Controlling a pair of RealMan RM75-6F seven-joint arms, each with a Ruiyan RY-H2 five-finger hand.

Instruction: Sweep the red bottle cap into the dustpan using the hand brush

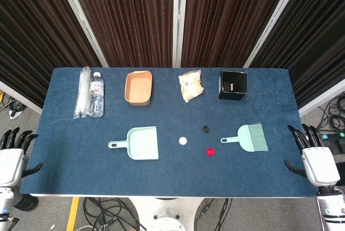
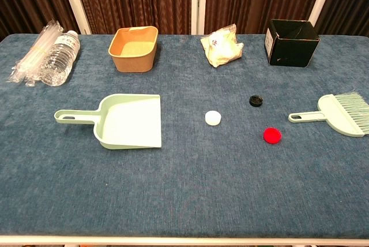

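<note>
Nearest me, my left hand and my right hand hang just off the two front corners of the desk, both empty with dark fingers spread wide; only the head view shows them, and their wrists are cut off at the bottom edge. Blue, carpet-like fabric covers the desk. On it the red bottle cap, a small glossy disc, lies between the dustpan and the hand brush, nearer the brush and touching neither. Both tools are pale mint plastic: the dustpan a flat scoop with its handle to the left, the brush a fan of bristles partly cut off at the chest view's right edge. A white cap and a black cap sit close by. Along the far edge are a clear ribbed water bottle beside a clear wrapped bundle I cannot identify, a tan paper tub, a crinkled bag and a black box.
</note>
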